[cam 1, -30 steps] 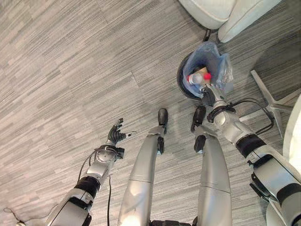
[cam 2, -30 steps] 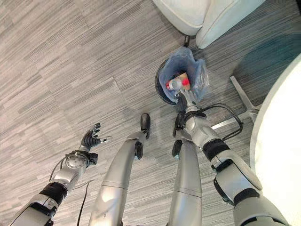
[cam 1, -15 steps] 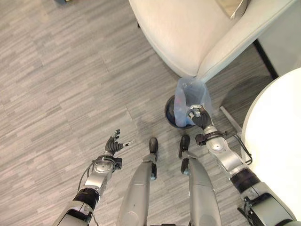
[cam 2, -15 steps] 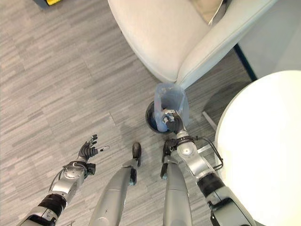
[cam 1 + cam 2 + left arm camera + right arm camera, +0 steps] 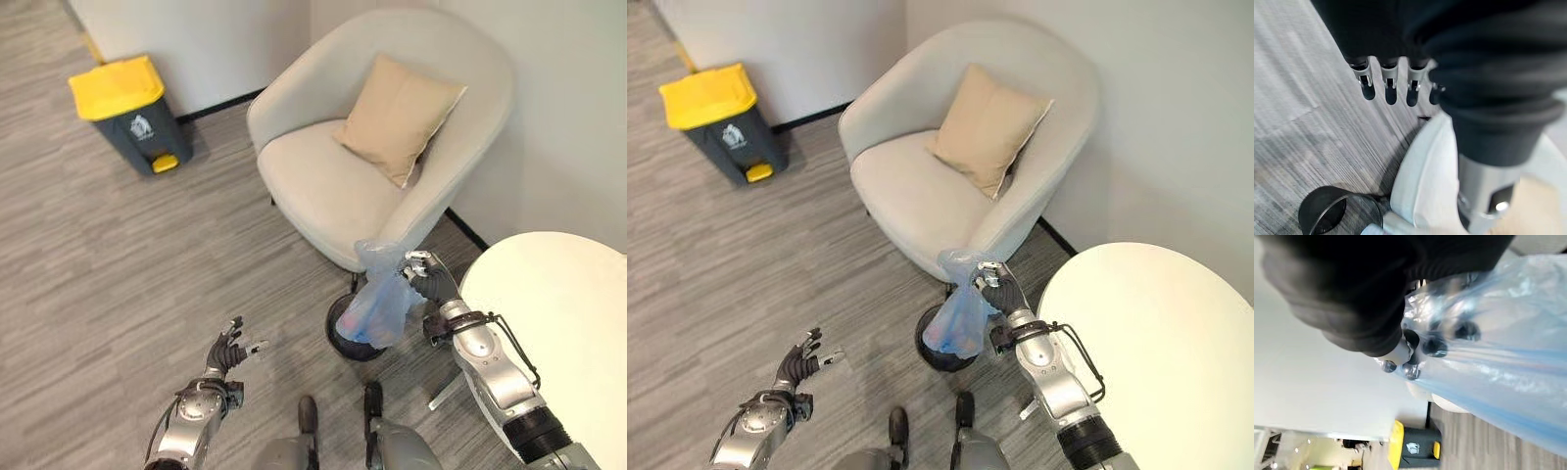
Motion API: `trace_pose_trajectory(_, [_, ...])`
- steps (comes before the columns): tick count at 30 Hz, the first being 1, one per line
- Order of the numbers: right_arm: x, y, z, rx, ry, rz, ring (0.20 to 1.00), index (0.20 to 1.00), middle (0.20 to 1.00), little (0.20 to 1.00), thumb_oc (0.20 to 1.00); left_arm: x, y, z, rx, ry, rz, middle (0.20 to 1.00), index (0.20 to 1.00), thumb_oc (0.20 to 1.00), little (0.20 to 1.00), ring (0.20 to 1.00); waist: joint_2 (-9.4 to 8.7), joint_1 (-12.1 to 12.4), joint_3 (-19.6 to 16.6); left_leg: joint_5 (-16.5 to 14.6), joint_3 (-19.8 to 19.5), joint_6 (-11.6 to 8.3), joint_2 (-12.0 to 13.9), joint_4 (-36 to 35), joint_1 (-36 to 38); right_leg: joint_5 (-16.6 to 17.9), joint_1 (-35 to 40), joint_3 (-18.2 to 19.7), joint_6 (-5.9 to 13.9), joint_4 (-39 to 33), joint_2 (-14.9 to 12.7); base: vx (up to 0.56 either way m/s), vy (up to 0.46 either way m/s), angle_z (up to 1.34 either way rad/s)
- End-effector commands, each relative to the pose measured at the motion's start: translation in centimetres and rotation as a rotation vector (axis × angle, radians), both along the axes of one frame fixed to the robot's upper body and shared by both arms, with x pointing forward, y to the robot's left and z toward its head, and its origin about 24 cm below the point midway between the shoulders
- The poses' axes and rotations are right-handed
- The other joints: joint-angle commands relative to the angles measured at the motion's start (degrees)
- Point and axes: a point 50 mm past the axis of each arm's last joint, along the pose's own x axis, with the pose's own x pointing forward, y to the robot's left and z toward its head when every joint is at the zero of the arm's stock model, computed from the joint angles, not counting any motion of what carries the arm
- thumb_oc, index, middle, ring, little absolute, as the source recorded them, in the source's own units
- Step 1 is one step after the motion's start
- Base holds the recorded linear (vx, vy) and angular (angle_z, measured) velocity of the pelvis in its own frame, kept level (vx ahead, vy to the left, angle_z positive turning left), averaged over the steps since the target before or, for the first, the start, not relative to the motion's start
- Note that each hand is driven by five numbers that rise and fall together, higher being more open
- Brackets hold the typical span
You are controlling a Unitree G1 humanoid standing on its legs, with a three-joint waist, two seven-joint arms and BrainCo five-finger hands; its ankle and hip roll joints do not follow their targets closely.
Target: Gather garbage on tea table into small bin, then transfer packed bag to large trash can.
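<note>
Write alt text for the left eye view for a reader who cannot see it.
The right hand grips the top of a blue plastic bag and holds it above a small black bin beside a cream armchair with a tan cushion. The left hand is open over the grey floor; a yellow-lidded trash can stands by the wall.

Floor point(image 5: 118, 255): grey striped carpet | upper left: yellow-lidded grey trash can point(image 5: 127, 113) | centre: cream armchair point(image 5: 372, 147) | below it: small black bin point(image 5: 355, 333) | lower right: white round table point(image 5: 563, 313)

Silver-grey arms end in dark ribbed wrist covers; each hand point(image 5: 227, 354) point(image 5: 997, 287) carries silver fingers point(image 5: 1388, 83) with dark tips.
</note>
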Motion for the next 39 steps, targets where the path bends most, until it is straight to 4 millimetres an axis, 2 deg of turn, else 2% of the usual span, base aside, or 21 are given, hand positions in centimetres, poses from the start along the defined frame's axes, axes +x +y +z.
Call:
trace_pose_trajectory(1, [0.7,1.1,3.9,0.06,-0.188,0.063,0.2,0.2,0.2,0.2,0.2,1.9,0.9,2.7,0.092,-0.116,-0.066,1.0,1.0,1.0,1.0,1.0,-0.26,0.1,1.8,-2.3,-4.7,-2.45,1.6,1.2,-2.3,-3.6,-1.6,6.8,6.84,7.9,-1.5,-0.12,0.011,-0.15])
trace_pose_trajectory(2, [0.7,1.1,3.9,0.06,-0.188,0.063,0.2,0.2,0.2,0.2,0.2,1.9,0.9,2.7,0.092,-0.116,-0.066,1.0,1.0,1.0,1.0,1.0,-0.28,0.1,1.8,-2.3,-4.7,-2.44,1.6,1.2,-2.3,-3.6,-1.7,6.9,6.84,8.0,-1.5,-0.18,0.007,0.02])
trace_pose_trajectory(3, [0.7,1.0,4.3,0.064,-0.209,0.067,0.2,0.2,0.2,0.2,0.2,2.4,0.8,3.4,0.104,-0.146,-0.093,1.0,1.0,1.0,1.0,1.0,0.31,0.2,1.9,-1.4,-5.3,-2.2,2.1,2.1,-3.4,-8.0,-0.6,9.4,5.37,11.8,0.9,-0.17,-0.029,0.2])
trace_pose_trajectory(6, [0.7,0.8,4.7,0.078,-0.227,0.066,0.2,0.2,0.2,0.2,0.2,2.7,1.0,4.2,0.117,-0.173,-0.113,1.0,1.0,1.0,1.0,1.0,0.53,1.4,0.5,-0.2,-6.2,-2.36,2.6,2.5,-4.8,-12.4,1.9,9.7,3.53,17.1,3.5,-0.17,-0.113,0.41])
trace_pose_trajectory(7, [0.7,0.8,4.8,0.071,-0.232,0.06,0.2,0.2,0.2,0.2,0.2,2.7,1.0,4.5,0.108,-0.188,-0.109,1.0,1.0,1.0,1.0,1.0,0.2,2.1,0.1,0.1,-6.7,-2.55,2.4,2.6,-5.3,-13.4,3.6,9.6,3.02,16.0,4.0,-0.21,-0.328,0.4])
trace_pose_trajectory(8, [0.7,0.5,5.5,0.075,-0.262,0.05,0.2,0.2,0.2,0.2,0.2,2.9,0.7,5.0,0.1,-0.216,-0.118,1.0,1.0,1.0,1.0,1.0,-0.69,3.2,-0.6,3.1,-8.2,-4.25,2.3,2.9,-7.8,-15.6,6.4,10.1,0.85,10.0,5.6,-0.21,-0.343,0.2])
trace_pose_trajectory(10, [0.7,0.4,5.6,0.073,-0.269,0.047,0.2,0.2,0.2,0.2,0.2,2.9,0.5,5.1,0.095,-0.22,-0.122,1.0,1.0,1.0,1.0,1.0,-0.56,3.2,-0.8,4.1,-8.8,-5.1,2.3,2.9,-9.1,-15.8,6.5,10.4,0.21,8.2,6.6,-0.14,-0.219,0.56])
trace_pose_trajectory(12, [0.6,-0.1,6.2,0.071,-0.298,0.032,0.2,0.2,0.2,0.2,0.2,3.4,-0.1,5.5,0.085,-0.244,-0.138,1.0,1.0,1.0,1.0,1.0,-0.28,3.5,-0.4,7.1,-9.6,-7.61,2.8,2.4,-12.0,-15.4,6.7,9.3,-0.79,5.2,7.8,-0.18,-0.219,0.59])
trace_pose_trajectory(13, [0.6,-0.2,6.4,0.072,-0.306,0.03,0.2,0.2,0.2,0.2,0.2,3.6,-0.6,5.9,0.073,-0.262,-0.158,1.0,1.0,1.0,1.0,1.0,0.18,3.3,-0.3,7.7,-9.6,-8.08,2.9,2.2,-13.2,-14.6,6.4,8.3,-0.94,3.9,8.2,-0.23,-0.185,0.3])
trace_pose_trajectory(15, [0.7,-0.4,6.9,0.078,-0.326,0.029,0.2,0.2,0.2,0.2,0.2,4.1,-1.3,6.5,0.073,-0.288,-0.195,1.0,1.0,1.0,1.0,1.0,0.07,2.8,0.5,6.8,-8.0,-7.94,2.8,3.7,-15.1,-13.1,6.0,6.4,-0.84,2.1,7.3,-0.26,-0.104,0.65])
trace_pose_trajectory(17, [0.7,-0.2,7.4,0.084,-0.338,0.051,0.2,0.2,0.2,0.2,0.2,4.6,-2.1,7.5,0.091,-0.332,-0.261,1.0,1.0,1.0,1.0,1.0,-0.78,1.8,0.6,3.7,-5.5,-6.7,3.4,7.7,-14.8,-11.2,5.1,4.3,-0.37,0.3,5.6,-0.25,-0.048,0.74])
trace_pose_trajectory(20, [0.8,0.5,8.6,0.083,-0.377,0.124,0.2,0.2,0.2,0.2,0.2,5.2,-3.6,9.0,0.117,-0.4,-0.372,1.0,1.0,1.0,1.0,1.0,-2.3,0.6,0.8,-3.1,-4.6,-5.79,3.8,13.8,-12.4,-9.1,4.2,2.2,0.18,-0.7,3.3,-0.16,-0.031,0.66])
trace_pose_trajectory(21, [0.7,0.9,9.3,0.079,-0.398,0.169,0.2,0.2,0.2,0.2,0.2,5.6,-4.5,9.9,0.12,-0.441,-0.422,1.0,1.0,1.0,1.0,1.0,-2.75,-0.2,0.4,-6.2,-3.2,-5.77,4.9,15.5,-9.8,-8.9,4.1,0.9,0.35,-1.3,2.5,-0.08,-0.005,0.4])
trace_pose_trajectory(22, [0.7,0.9,9.4,0.08,-0.399,0.169,0.2,0.2,0.2,0.2,0.2,5.6,-4.5,9.9,0.121,-0.442,-0.422,1.0,1.0,1.0,1.0,1.0,-2.77,-0.3,0.3,-6.0,-3.2,-5.76,4.9,15.4,-9.9,-8.7,4.0,0.8,0.34,-1.4,2.5,-0.07,0.023,0.42])
trace_pose_trajectory(23, [0.7,1.1,9.6,0.077,-0.4,0.193,0.2,0.2,0.2,0.2,0.2,5.9,-5.1,10.4,0.116,-0.463,-0.457,1.0,1.0,1.0,1.0,1.0,-2.69,-0.9,-0.1,-6.7,-2.1,-5.95,6.0,14.5,-7.5,-8.7,4.0,-0.2,0.45,-1.5,2.4,-0.02,0.039,0.64])
trace_pose_trajectory(24, [0.8,1.3,9.7,0.083,-0.4,0.207,0.2,0.2,0.2,0.2,0.2,6.0,-5.8,10.7,0.108,-0.474,-0.486,1.0,1.0,1.0,1.0,1.0,-2.49,-1.3,-0.6,-6.0,-1.6,-6.16,6.4,13.5,-6.7,-8.5,4.0,-0.8,0.5,-1.8,2.5,-0.01,0.072,0.49])
trace_pose_trajectory(27, [0.6,2.5,10.5,0.121,-0.42,0.279,0.2,0.2,0.2,0.2,0.2,6.3,-7.6,11.6,0.085,-0.52,-0.557,1.0,1.0,1.0,1.0,1.0,-1.91,-1.5,-1.8,-5.5,-1.2,-6.39,6.1,6.2,-3.2,-7.5,4.3,-1.4,1.27,-3.0,3.0,0.0,0.113,0.25])
trace_pose_trajectory(28, [0.6,3.4,10.7,0.144,-0.417,0.319,0.2,0.2,0.2,0.2,0.2,6.6,-8.7,12.1,0.098,-0.542,-0.597,1.0,1.0,1.0,1.0,1.0,-2.23,-1.7,-2.2,-5.3,-2.0,-6.27,5.5,4.7,-2.8,-6.8,4.2,-1.2,1.41,-3.6,3.0,-0.03,0.081,-0.09])
trace_pose_trajectory(29, [0.6,3.4,10.7,0.144,-0.417,0.319,0.2,0.2,0.2,0.2,0.2,6.6,-8.7,12.1,0.098,-0.543,-0.597,1.0,1.0,1.0,1.0,1.0,-2.24,-1.6,-2.2,-5.2,-2.0,-6.26,5.4,4.5,-2.7,-6.8,4.3,-1.2,1.42,-3.6,3.0,-0.02,0.066,-0.22])
trace_pose_trajectory(34, [0.7,5.9,11.6,0.234,-0.426,0.398,0.2,0.2,0.2,0.2,0.2,7.5,-11.5,13.0,0.102,-0.593,-0.654,1.0,1.0,1.0,1.0,1.0,-3.24,-1.4,-3.8,-4.6,-1.2,-5.81,5.2,1.4,0.1,-6.4,5.0,-0.5,1.9,-3.9,3.0,0.01,0.06,-0.09])
trace_pose_trajectory(39, [0.9,7.8,12.7,0.282,-0.455,0.438,0.2,0.2,0.2,0.2,0.2,8.0,-13.1,12.8,0.115,-0.595,-0.659,1.0,1.0,1.0,1.0,1.0,-3.76,-1.3,-5.3,-4.4,-0.7,-5.46,5.0,-1.0,2.8,-6.2,6.1,0.3,2.19,-4.3,3.2,0.04,0.039,-0.1])
